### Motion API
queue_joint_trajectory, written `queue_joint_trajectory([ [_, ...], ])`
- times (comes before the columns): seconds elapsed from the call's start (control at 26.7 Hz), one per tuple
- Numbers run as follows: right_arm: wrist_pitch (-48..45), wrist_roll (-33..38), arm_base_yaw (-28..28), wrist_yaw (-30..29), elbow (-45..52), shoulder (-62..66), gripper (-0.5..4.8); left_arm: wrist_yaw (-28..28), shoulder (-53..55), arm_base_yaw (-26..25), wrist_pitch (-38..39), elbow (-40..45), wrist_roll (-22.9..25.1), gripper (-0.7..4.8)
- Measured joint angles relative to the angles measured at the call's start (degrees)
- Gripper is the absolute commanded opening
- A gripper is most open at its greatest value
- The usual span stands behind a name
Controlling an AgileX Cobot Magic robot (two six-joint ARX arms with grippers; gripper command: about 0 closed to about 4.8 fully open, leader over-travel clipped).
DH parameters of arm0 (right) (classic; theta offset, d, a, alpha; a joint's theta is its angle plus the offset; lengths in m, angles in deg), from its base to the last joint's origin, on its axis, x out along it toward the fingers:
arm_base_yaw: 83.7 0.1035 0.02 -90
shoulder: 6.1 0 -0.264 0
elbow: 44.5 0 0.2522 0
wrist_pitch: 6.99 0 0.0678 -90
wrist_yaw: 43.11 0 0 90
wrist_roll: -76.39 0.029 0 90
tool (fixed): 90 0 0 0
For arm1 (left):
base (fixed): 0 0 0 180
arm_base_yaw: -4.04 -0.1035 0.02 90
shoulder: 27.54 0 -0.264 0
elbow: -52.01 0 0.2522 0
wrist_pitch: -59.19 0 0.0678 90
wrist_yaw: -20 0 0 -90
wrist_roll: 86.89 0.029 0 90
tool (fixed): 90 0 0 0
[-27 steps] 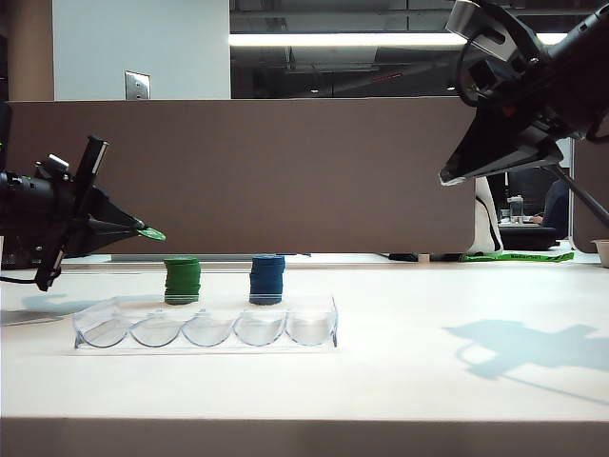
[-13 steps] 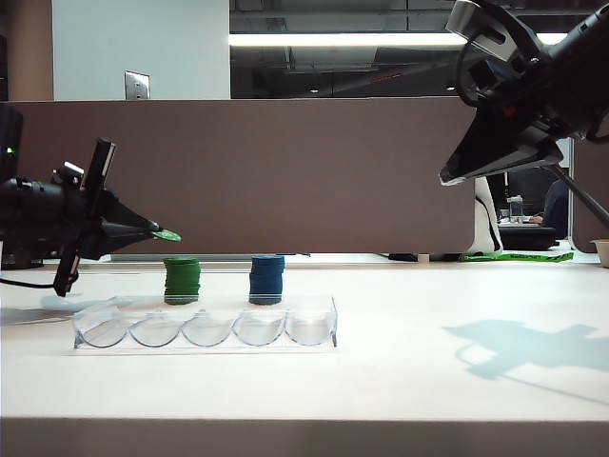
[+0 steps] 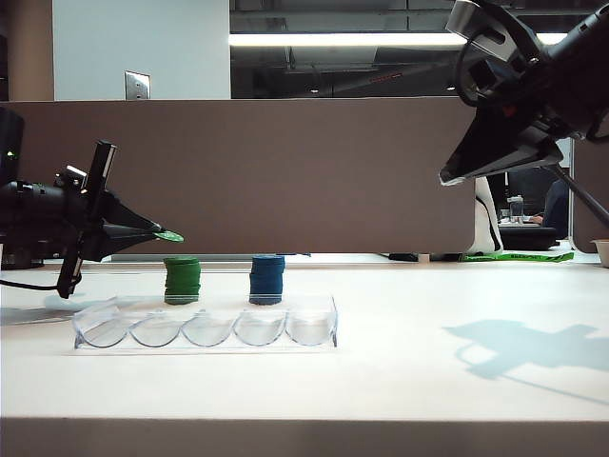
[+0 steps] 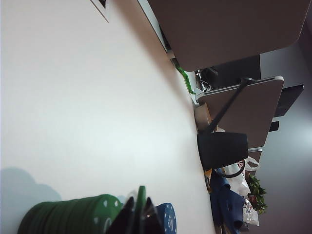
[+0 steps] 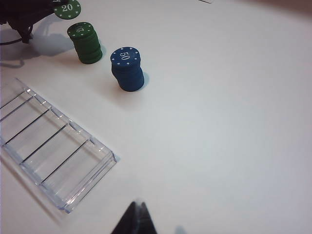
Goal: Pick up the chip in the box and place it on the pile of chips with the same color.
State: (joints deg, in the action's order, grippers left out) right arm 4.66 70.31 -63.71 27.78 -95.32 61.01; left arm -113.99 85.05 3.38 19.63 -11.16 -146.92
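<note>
1. compared with a second ago, the left gripper point(image 3: 160, 234) has carried the chip point(image 3: 169, 236) toward three o'clock in the exterior view; the chip's edge was already above the nine o'clock side of the pile of chips point(image 3: 182, 280) then, and now it hangs a little further in. the arm behind it sits a touch closer in.
2. the right gripper point(image 3: 447, 177) has not budged, up at about one o'clock in the exterior view, well above the table point(image 3: 457, 381). its tips look pinched together with nothing between them.
3. the left gripper is clenched on the chip, the disc lying nearly flat and poking out past the fingertips point(image 4: 127, 214). in the right wrist view its face reads "20" point(image 5: 68, 8).
4. the chip is in the air, apart from the pile, not touching it.
5. the pile of chips stands on the table just beside the blue stack point(image 3: 267, 279), which is at its three o'clock; both are about the same height.
6. the box point(image 3: 205, 324) lies in front of both stacks, toward six o'clock, its five scalloped slots bare.
7. the table is a pale, plain surface; a dark shadow of the right arm falls at four o'clock.
8. behind runs a brown partition point(image 3: 285, 171), with an office and a ceiling light strip beyond.
</note>
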Motion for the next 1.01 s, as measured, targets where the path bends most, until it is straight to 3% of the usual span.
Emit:
queue_joint_trajectory([
  [0.37, 0.0, 0.0, 0.0, 0.0, 0.0, 0.0, -0.05, -0.9, 0.0, 2.6, 0.2, 0.0, 0.9, -0.06],
  [1.01, 0.0, 0.0, 0.0, 0.0, 0.0, 0.0, -0.05, 6.7, 0.0, 3.5, 2.4, -0.1, 5.1, -0.06],
])
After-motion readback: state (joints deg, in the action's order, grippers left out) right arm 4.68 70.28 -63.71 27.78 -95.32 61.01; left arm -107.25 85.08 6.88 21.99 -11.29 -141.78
